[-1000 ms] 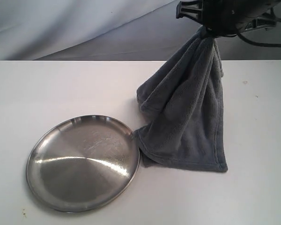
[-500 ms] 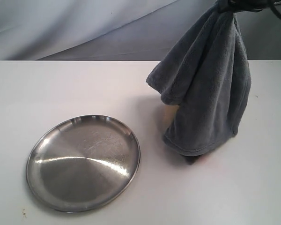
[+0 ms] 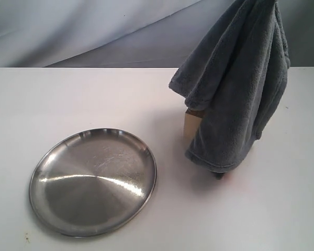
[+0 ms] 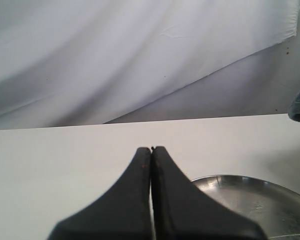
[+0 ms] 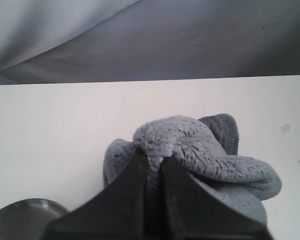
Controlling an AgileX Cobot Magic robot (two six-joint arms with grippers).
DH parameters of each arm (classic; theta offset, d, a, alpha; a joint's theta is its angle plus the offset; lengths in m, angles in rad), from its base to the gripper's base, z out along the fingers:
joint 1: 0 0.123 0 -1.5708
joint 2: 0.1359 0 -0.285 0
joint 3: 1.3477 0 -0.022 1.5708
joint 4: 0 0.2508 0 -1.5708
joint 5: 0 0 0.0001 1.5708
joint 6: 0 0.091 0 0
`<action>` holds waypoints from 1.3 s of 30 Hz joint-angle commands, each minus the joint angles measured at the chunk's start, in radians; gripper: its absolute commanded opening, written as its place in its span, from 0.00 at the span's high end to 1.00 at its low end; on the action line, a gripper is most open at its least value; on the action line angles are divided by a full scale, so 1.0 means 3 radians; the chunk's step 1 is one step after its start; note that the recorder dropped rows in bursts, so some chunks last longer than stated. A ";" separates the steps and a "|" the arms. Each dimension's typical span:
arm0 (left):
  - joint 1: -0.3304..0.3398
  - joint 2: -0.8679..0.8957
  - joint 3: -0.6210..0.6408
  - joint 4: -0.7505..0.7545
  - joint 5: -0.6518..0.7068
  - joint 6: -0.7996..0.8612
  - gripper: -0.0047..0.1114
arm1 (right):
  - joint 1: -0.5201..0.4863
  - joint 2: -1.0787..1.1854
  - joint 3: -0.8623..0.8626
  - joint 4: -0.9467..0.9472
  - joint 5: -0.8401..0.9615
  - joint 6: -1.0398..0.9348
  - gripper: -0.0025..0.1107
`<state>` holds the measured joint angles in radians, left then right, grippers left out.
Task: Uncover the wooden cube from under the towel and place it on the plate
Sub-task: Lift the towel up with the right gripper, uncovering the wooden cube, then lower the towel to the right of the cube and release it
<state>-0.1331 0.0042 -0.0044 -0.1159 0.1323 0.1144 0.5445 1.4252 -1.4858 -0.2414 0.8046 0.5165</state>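
The dark blue-grey towel [image 3: 235, 89] hangs in the air from above the exterior view's top edge, its lower hem just off the table. My right gripper [image 5: 154, 159] is shut on a pinch of the towel [image 5: 190, 150]; the gripper itself is out of the exterior view. Behind the hanging cloth a pale corner of the wooden cube [image 3: 191, 127] shows on the table, mostly hidden. The silver plate [image 3: 93, 180] lies at front left, with its rim [image 4: 250, 178] also in the left wrist view. My left gripper [image 4: 151, 149] is shut and holds nothing, above the table near the plate.
A white tabletop [image 3: 68, 99] carries everything. A grey-white cloth backdrop [image 3: 94, 31] hangs behind the table's far edge.
The towel has been lifted higher and shifted right, its hem leaving the table. The right gripper has risen out of the exterior view. A side of the cube has come into sight.
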 commanded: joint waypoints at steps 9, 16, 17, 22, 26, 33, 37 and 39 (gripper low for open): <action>-0.0016 -0.0014 0.0015 -0.0006 -0.0001 -0.0008 0.96 | -0.0025 -0.0138 -0.0016 -0.0907 0.0793 0.0195 0.98; -0.0016 -0.0014 0.0015 -0.0006 -0.0001 -0.0008 0.96 | -0.0025 -0.0114 0.0010 -0.0886 0.0817 0.0212 0.98; -0.0016 -0.0014 0.0015 -0.0006 -0.0001 -0.0008 0.96 | -0.0025 -0.0102 0.0030 -0.0886 0.0828 0.0212 0.98; -0.0016 -0.0014 0.0015 -0.0006 -0.0001 -0.0008 0.96 | -0.0025 -0.0041 0.0200 -0.0854 0.0769 0.0212 0.98; -0.0016 -0.0014 0.0015 -0.0006 -0.0001 -0.0008 0.96 | -0.0025 0.0036 0.0391 -0.0788 0.0592 0.0281 0.98; -0.0016 -0.0014 0.0015 -0.0006 -0.0001 -0.0008 0.96 | -0.0025 0.0219 0.0714 -0.0576 0.0286 0.0348 0.98; -0.0016 -0.0014 0.0015 -0.0006 -0.0001 -0.0008 0.96 | -0.0025 0.0382 0.0880 -0.0551 0.0234 0.0416 0.98; -0.0016 -0.0014 0.0015 -0.0006 -0.0001 -0.0008 0.96 | -0.0025 0.0461 0.0938 -0.0551 0.0183 0.0450 0.98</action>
<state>-0.1331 0.0042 -0.0044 -0.1159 0.1323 0.1144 0.5445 1.5343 -1.2330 -0.4126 0.8921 0.6320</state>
